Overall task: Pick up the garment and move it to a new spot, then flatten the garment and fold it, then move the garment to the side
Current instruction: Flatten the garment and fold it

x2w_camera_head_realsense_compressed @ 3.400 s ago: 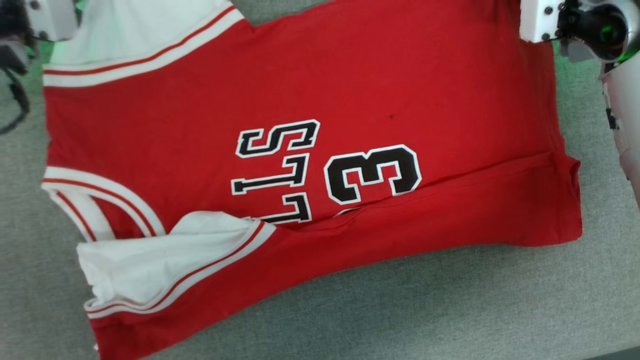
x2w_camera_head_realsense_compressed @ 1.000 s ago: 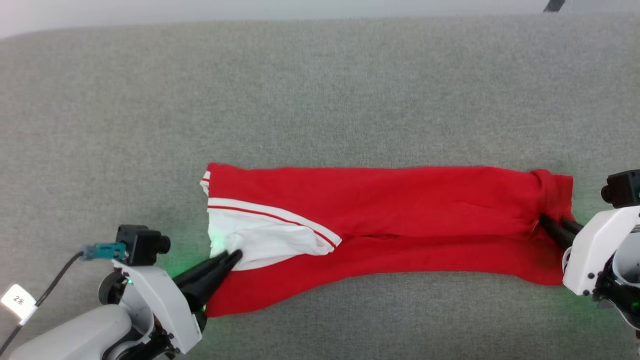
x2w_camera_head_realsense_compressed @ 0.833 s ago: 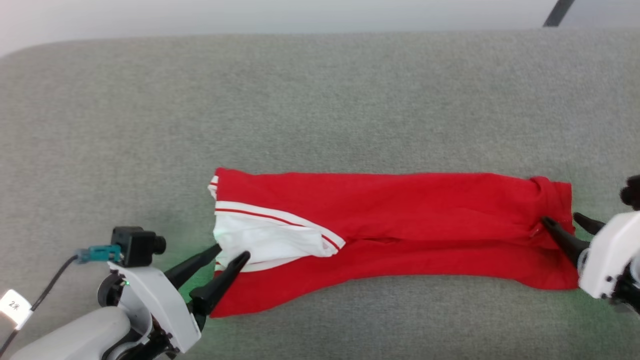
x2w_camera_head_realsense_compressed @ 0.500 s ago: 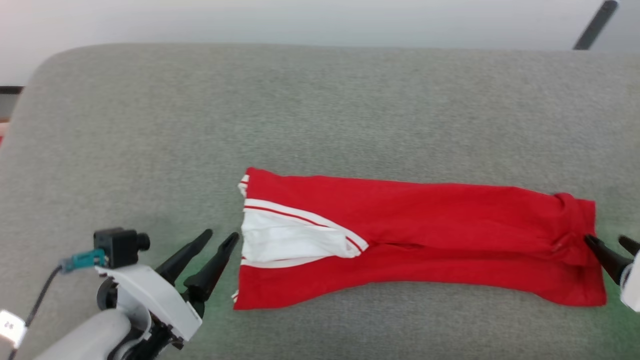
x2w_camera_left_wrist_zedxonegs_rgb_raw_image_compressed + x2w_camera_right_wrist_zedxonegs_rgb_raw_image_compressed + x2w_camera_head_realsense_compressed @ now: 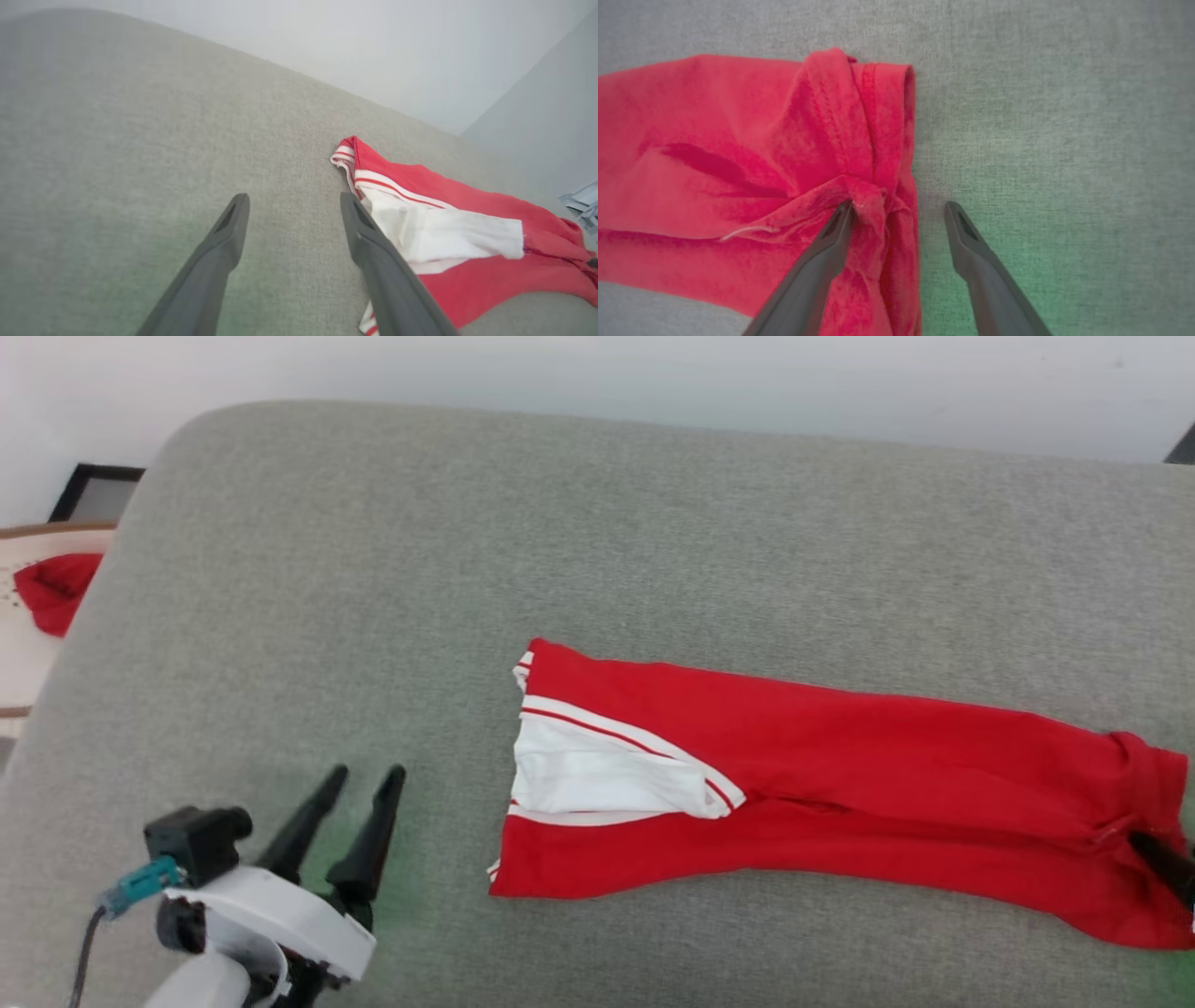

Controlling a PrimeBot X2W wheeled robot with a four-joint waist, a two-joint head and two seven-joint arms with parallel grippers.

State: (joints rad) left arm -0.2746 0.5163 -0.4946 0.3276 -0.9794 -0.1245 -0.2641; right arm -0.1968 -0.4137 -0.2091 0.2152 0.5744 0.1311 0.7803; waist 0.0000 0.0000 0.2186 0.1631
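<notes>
Although the left gripper (image 5: 366,773) has its fingers spread wide, nothing lies between them except bare grey fabric. It sits at 7 o'clock in the head view, fingers pointing toward 12, apart from the garment (image 5: 840,784). That shirt lies as a long folded strip on the grey cushioned surface (image 5: 597,523), running from just below centre out toward 4 o'clock, where its far end meets the frame's edge. Its white sleeve (image 5: 597,775), trimmed with red and white stripes, faces up at the strip's 9 o'clock end. From the left wrist camera this striped end shows at 3 o'clock, past the right-hand finger. The right gripper (image 5: 900,205) is at the strip's other end, also spread open and clamping nothing. In its wrist view one finger (image 5: 826,247) rests against a bunched knot of red hem, and the other lies over grey fabric just past the cloth's edge. A plain red cloth (image 5: 54,590) lies beyond the surface's rounded corner at 10 o'clock in the head view.
</notes>
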